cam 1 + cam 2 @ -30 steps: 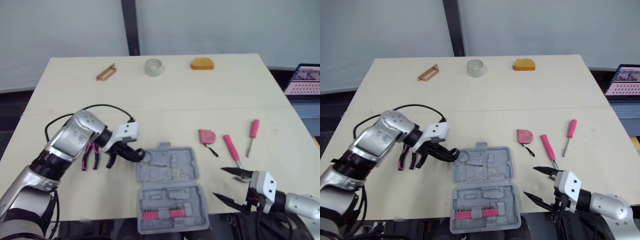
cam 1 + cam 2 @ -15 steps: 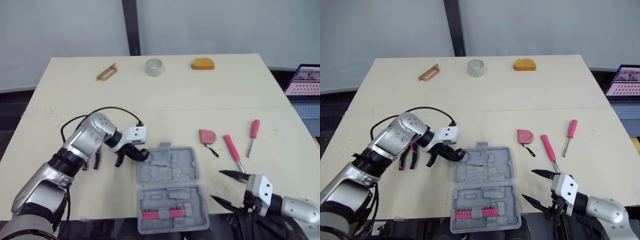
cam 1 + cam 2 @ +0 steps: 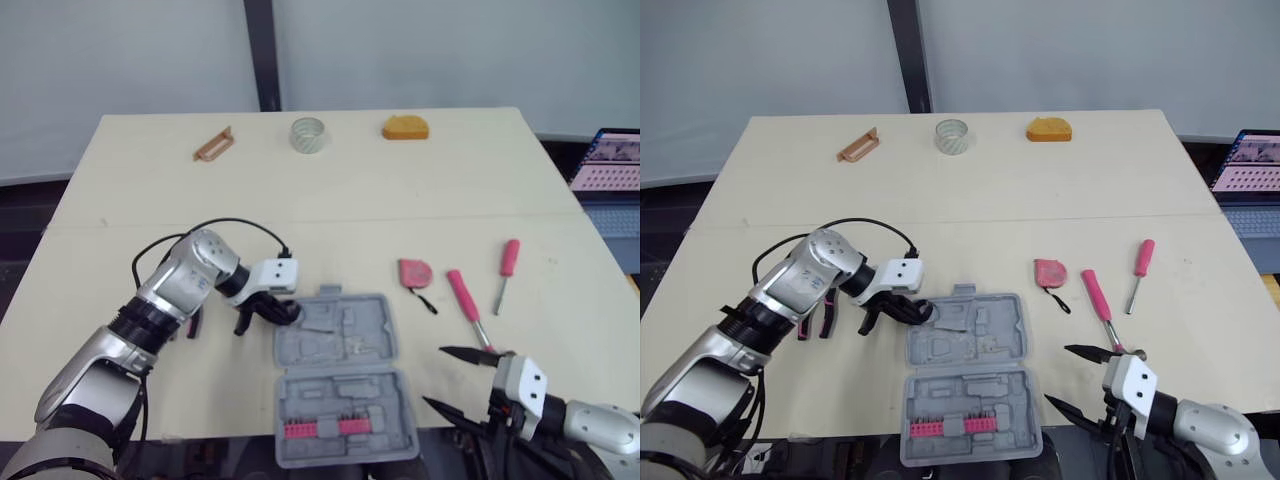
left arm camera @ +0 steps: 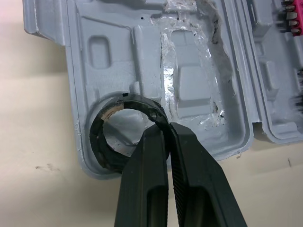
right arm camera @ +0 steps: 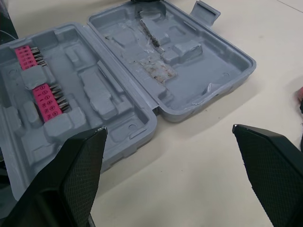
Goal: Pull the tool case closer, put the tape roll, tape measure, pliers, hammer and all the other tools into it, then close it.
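up close, left claw [image 4: 166, 128] on tape roll [image 4: 96, 144] in tool case [image 4: 189, 80]

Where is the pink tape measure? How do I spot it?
Find the open grey tool case near the table's front edge. Right of it lies the pink tape measure: squat and rounded with a black strap, unlike the long thin hammer and screwdriver beside it.

The grey tool case [image 3: 340, 375] is laid open and flat, with pink bits seated in its near half. A black tape roll [image 4: 102, 142] is set in the round recess at its far left corner, pinched by the left gripper [image 4: 163, 128]. Pink-handled pliers [image 3: 826, 324] are seen left of the case; a pink tape measure [image 3: 412, 271], a pink-handled tool [image 3: 463, 296] and a pink-handled screwdriver [image 3: 507, 262] lie to its right.
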Controlling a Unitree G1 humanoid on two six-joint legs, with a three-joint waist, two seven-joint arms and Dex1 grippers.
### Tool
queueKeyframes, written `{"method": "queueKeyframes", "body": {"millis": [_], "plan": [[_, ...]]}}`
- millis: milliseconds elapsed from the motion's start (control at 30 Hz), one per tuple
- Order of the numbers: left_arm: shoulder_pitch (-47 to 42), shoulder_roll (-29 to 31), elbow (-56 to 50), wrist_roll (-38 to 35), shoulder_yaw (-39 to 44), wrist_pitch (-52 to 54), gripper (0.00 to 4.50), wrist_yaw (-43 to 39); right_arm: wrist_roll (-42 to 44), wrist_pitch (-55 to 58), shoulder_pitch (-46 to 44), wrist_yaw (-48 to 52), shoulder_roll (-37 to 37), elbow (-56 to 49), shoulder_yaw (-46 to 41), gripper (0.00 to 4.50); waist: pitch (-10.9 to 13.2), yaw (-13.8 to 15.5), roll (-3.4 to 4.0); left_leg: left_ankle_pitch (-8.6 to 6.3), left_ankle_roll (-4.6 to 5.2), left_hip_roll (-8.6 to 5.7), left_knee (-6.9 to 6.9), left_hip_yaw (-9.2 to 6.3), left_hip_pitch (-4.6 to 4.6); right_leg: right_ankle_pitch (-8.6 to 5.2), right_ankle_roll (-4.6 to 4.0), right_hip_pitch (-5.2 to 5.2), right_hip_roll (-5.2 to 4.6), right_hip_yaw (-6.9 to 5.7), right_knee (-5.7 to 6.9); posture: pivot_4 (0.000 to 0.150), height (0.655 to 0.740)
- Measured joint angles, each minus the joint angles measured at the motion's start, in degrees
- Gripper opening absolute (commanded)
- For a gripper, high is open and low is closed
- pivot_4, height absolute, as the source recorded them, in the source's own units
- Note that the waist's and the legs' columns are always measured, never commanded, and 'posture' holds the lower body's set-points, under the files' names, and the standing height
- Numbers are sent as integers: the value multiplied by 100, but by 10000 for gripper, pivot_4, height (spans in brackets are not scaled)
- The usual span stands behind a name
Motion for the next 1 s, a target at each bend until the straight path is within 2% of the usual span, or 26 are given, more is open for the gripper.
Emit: {"method": "queueKeyframes", "body": {"millis": [267, 300, 333, 467, 767, 900, 1000], "plan": [[-10, -132, 138, 72, -1, -86, 463, -4, 12, 2, 50, -10, 0, -103, -38, 45000, 0, -1, 0, 0, 0, 0, 1, 0, 0, 0, 0, 0, 0, 0, 0, 1500, 7400], [-12, -163, 149, 78, -1, -29, 7603, -9, 17, 5, 50, -11, -1, -127, -44, 45000, 0, -1, 0, 0, 0, 0, 1, 0, 0, 0, 0, 0, 0, 0, 1, 1500, 7400], [-17, -174, 155, 84, -1, 18, 11139, -9, 18, 12, 50, -14, -1, -146, -53, 45000, 0, -2, 0, 0, 0, 0, 1, 0, 0, 0, 0, 0, 0, 0, 1, 1500, 7400], [-108, -112, 127, 101, 8, 215, 30897, -27, 29, 62, 49, -18, -2, -227, -98, 45000, 0, -1, 0, 0, 0, 0, 1, 0, 0, 0, 0, 0, 0, 0, 1, 1500, 7400], [-208, 219, -589, -190, 469, 1013, 30897, -118, 42, 140, 17, -19, -3, -228, -114, 45000, 0, 1, 0, 0, 0, 0, 2, -1, -1, 0, 0, 0, 0, 0, 2, 1500, 7400], [-73, 180, -805, -426, 851, 1057, 30897, 150, 74, 142, -30, -19, -3, -228, -120, 45000, -2, -8, 2, 0, 0, 0, 2, -2, 2, 0, 0, 2, 0, 1, 5, 1500, 7400], [413, 21, -833, -506, 1111, 806, 30897, 548, 86, 159, -84, -19, -3, -228, -123, 45000, -3, -10, 4, 0, 0, 2, 1, -2, 3, 0, 0, 0, 0, 0, 5, 1500, 7400]]}}
